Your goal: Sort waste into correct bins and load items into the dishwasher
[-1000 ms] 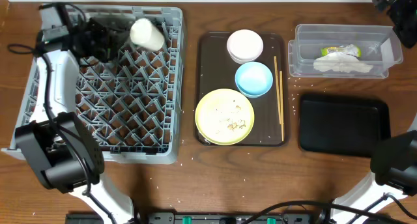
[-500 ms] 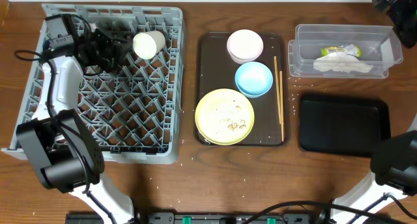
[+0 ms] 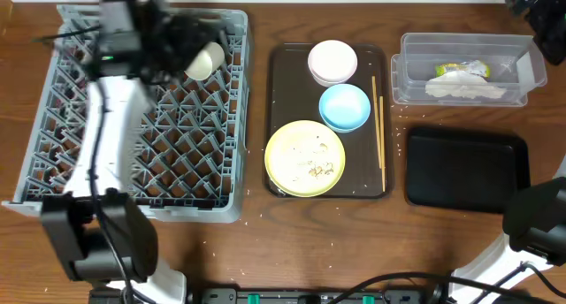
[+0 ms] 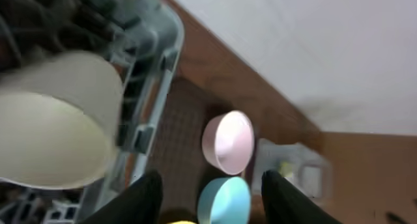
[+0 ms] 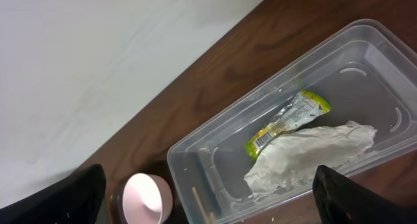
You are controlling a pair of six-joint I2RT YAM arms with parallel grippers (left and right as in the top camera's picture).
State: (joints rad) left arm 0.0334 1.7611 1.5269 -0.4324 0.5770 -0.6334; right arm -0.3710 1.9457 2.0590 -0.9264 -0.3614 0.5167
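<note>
The small white cup point(image 3: 202, 61) lies on its side in the back right of the grey dish rack point(image 3: 150, 154); in the left wrist view the cup point(image 4: 55, 136) is at the left, outside the fingers. My left gripper point(image 3: 179, 39) point(image 4: 212, 201) hovers just beside it, open and holding nothing. On the brown tray point(image 3: 279, 92) sit the pink bowl point(image 3: 332, 61), blue bowl point(image 3: 344, 107), yellow plate point(image 3: 305, 158) with crumbs, and chopsticks point(image 3: 378, 132). The clear tub point(image 3: 411, 70) point(image 5: 215, 159) holds the wrapper point(image 5: 287, 123) and napkin point(image 5: 306, 159). My right gripper point(image 3: 533, 11) point(image 5: 208, 178) stands open above it.
The black tray point(image 3: 467, 169) lies in front of the clear tub at the right. A few crumbs dot the wooden table point(image 3: 398, 136) between the brown tray and the bins. A white wall runs behind the table's far edge.
My left gripper has opened and let go of the white cup, which now rests in the rack. The left arm has lifted and swung right. The right arm has not moved.
</note>
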